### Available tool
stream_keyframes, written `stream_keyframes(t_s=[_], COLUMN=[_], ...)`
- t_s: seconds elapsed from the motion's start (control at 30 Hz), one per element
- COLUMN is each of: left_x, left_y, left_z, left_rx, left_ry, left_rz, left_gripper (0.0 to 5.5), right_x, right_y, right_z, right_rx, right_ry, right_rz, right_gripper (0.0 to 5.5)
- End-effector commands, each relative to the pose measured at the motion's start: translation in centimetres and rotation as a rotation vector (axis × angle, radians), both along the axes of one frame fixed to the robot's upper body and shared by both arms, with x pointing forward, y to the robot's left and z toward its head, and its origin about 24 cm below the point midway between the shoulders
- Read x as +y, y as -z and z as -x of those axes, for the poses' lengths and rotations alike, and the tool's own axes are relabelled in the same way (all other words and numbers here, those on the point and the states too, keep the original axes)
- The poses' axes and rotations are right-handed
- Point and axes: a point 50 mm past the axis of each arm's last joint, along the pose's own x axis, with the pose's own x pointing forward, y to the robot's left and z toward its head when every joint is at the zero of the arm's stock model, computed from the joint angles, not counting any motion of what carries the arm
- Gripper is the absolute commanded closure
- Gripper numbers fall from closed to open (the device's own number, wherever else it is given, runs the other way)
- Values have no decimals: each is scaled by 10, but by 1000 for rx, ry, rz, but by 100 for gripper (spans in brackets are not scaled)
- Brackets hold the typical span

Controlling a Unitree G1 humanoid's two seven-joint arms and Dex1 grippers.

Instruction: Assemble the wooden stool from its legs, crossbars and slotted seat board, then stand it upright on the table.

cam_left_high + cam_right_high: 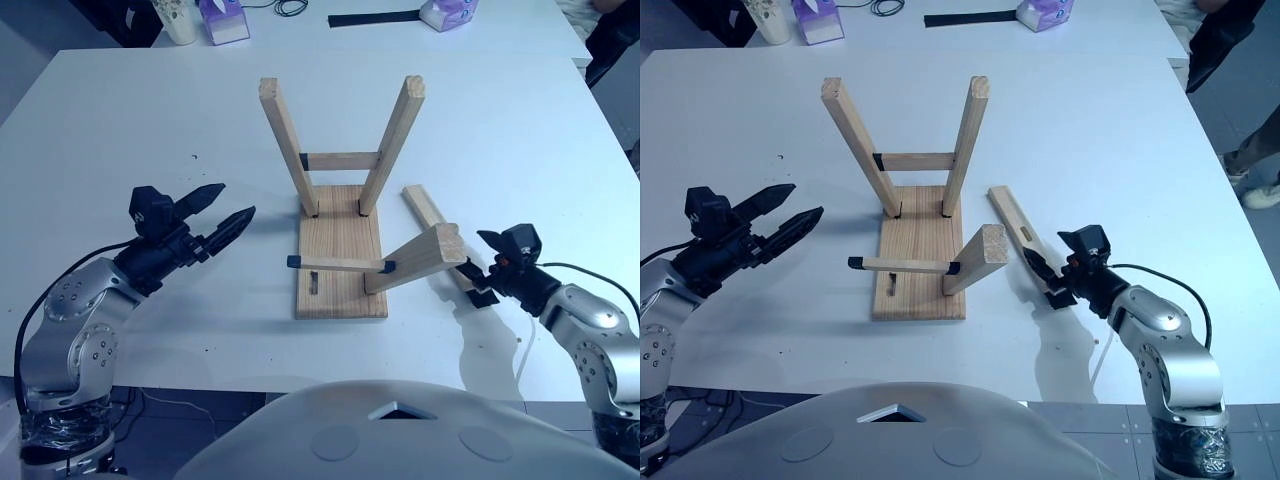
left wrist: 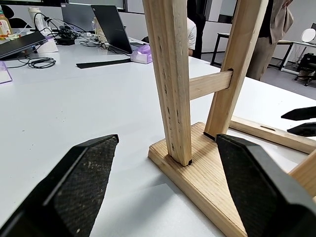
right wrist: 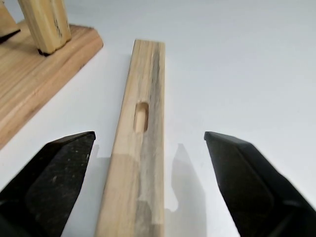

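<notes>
Stool, partly built, sits upside down in the middle of the table (image 1: pixel 150 120). The seat board (image 1: pixel 345 240) lies flat, its long axis running straight away from the robot.

Done so far, as far as can be seen:
- Two far legs (image 1: pixel 288 145) are seated in the board's far end. They point up and splay slightly outward, joined by a crossbar (image 1: pixel 343 160).
- A third leg (image 1: pixel 415 260) is at the near right corner. It points up and splays slightly, like the far legs. Its crossbar (image 1: pixel 335 264) sticks out level to the left with a free end.

Left to do, by my judgement:
- The fourth leg (image 3: pixel 140 148) is loose, flat on the table just right of the board.
- The near left slot (image 1: pixel 313 283) in the board is empty.
- The fourth leg needs to be joined to the free crossbar end and seated, and then the whole thing flipped onto its feet. Roughly half done.

Loose leg: its long axis runs diagonally, with the near end toward the right arm and the far end angling in toward the board. The mortise hole (image 3: pixel 141 116) faces up.

Right gripper (image 3: pixel 148 136): spread wide, one finger on each side of the loose leg's near end. It is not touching the leg and grips nothing.

Left gripper (image 1: pixel 237 199): also spread and empty. It hangs above the table left of the board and aims at the far legs.
</notes>
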Motion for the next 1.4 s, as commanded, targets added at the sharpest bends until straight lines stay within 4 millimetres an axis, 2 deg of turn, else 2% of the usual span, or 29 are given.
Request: stream_keyframes(t_s=[0.03,0.17,0.43,0.67,0.83,1.0,1.1,1.13,1.23,1.33,1.4], left_x=[-4,-5,3,5,6,7,2,-2,-18,-37,-53], left_y=[-3,-6,-13,-20,-30,-50,-72,-80,-100,-119,-130], left_z=[-5,-12,-23,-31,-39,-48,-56,-56,-51,-57,-63], left_rx=[-1,-5,-37,-80,-118,-182,-236,-248,-270,-308,-309], left_ry=[34,49,2,-21,-48,-101,-110,-75,90,170,276], left_rz=[-11,-15,-17,-11,7,17,66,98,144,177,254], left_gripper=[184,184,184,184,184,184,184,184,138,93,86], right_x=[4,6,2,3,1,-8,-19,-23,-31,-23,-11], right_y=[17,27,25,15,8,0,-21,-32,-73,-126,-155], right_z=[13,19,9,-8,-18,-31,-51,-59,-79,-91,-94], right_rx=[56,58,-31,-109,-146,-184,-289,-340,-513,-673,-726], right_ry=[-6,16,46,38,32,62,93,101,96,-23,-151], right_rz=[36,45,66,41,24,2,-26,-39,-106,-264,-366], right_gripper=[142,142,253,346,346,346,346,346,346,346,346])
